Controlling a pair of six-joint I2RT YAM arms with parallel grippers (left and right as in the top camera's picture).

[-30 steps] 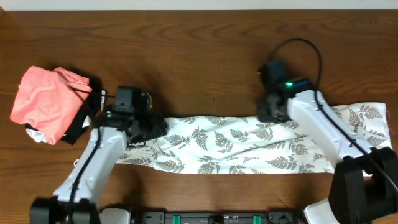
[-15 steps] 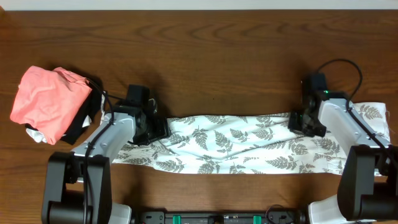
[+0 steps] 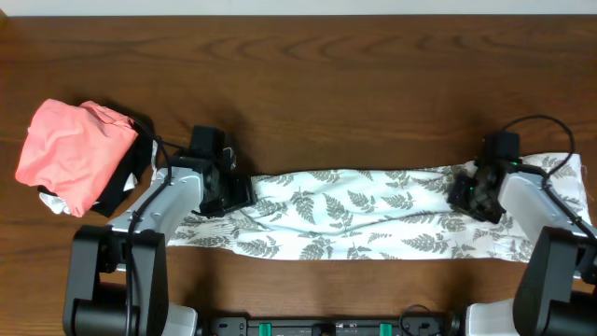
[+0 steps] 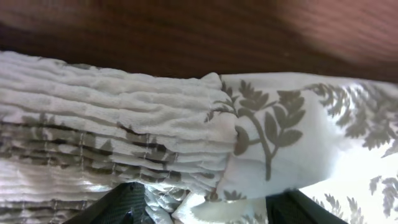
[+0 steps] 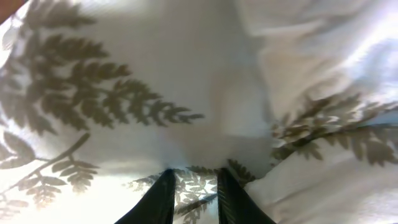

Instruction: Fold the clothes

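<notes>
The left gripper (image 4: 208,208) is seen with its fingers set wide, bunched cloth lying between them and no pinch evident. The right gripper (image 5: 194,186) is nearly closed, with cloth showing in the slit; whether any is pinched cannot be told. Between the 2, the clothes (image 3: 364,210) are stretched as 1 long fern-printed band across the near part of the table (image 3: 326,84), creased towards the middle. Straightening is judged to be the step in hand; no end-to-end fold is made yet. A firm hold on 1 end is called for next, so that it can be carried over to the other with edges matched. Farther left, a salmon-pink garment (image 3: 70,154) lies against a black cloth (image 3: 126,187). The ribbed, gathered panel at the left end is shown by the left wrist view and, partly, from overhead. The full length and the pile are shown only from overhead.
</notes>
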